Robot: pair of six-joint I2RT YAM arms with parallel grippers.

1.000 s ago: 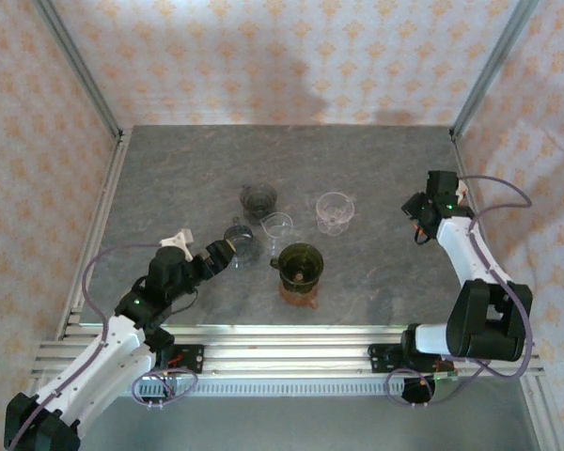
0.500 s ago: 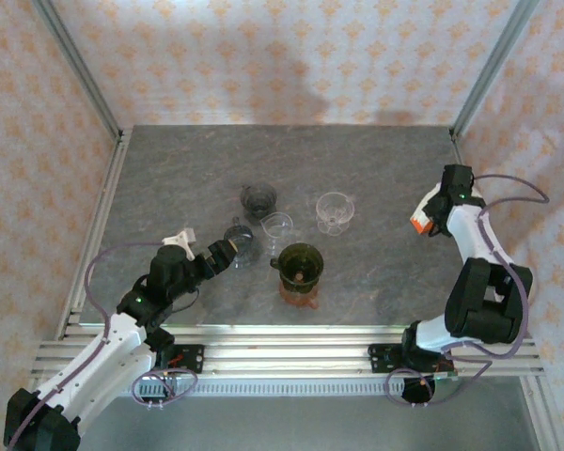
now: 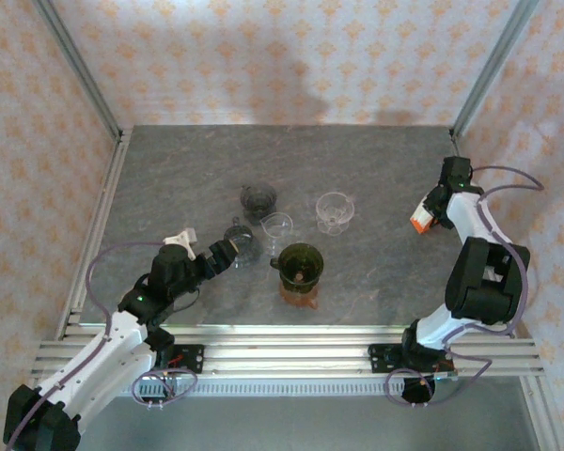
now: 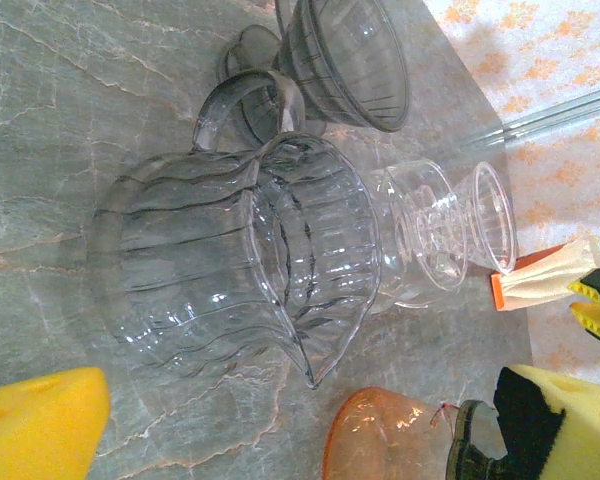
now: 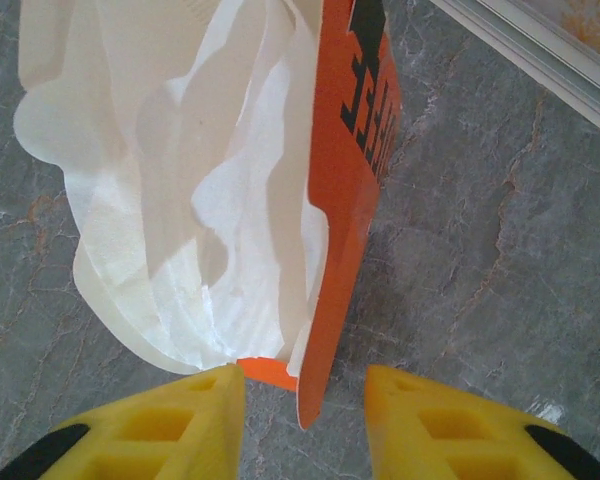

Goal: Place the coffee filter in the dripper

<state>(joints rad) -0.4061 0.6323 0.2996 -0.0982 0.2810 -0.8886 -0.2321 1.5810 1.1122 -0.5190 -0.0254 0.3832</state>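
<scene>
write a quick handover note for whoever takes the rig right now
Left gripper: open, a clear ribbed jug just in front of it, not gripped.
Right gripper: open, fingers either side of the lower corner of the orange filter pack on the right side of the table, not clamped.
The white filters are in the pack.
Done: no filter out yet.
Left: pinch one filter, carry it over, seat it in the dripper.
</scene>
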